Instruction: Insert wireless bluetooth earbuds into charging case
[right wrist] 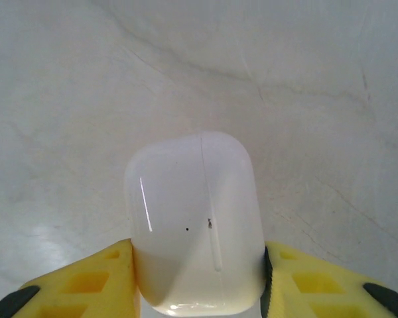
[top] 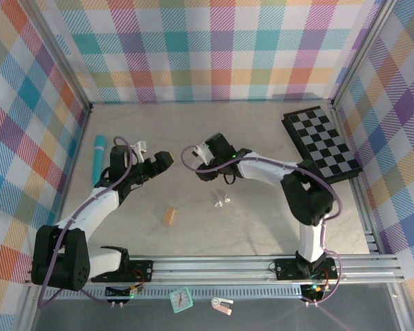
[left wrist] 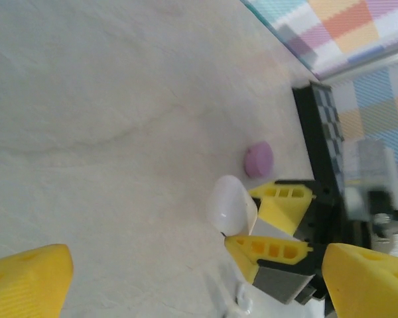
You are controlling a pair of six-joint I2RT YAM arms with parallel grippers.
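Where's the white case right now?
The white case is clamped in the right end effector, centre of the top view; the white earbuds lie just nearer the robot.

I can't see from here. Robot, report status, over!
Left gripper open, empty. Right gripper shut on white case. White earbuds lying on table, nothing blocking.

earbuds [top: 223, 202] tiny blurs, case [right wrist: 196, 222] base cropped

My left gripper [top: 164, 161] hangs wide open; my right gripper [right wrist: 199, 278] pinches the white charging case [right wrist: 196, 218], both arms reaching inward.
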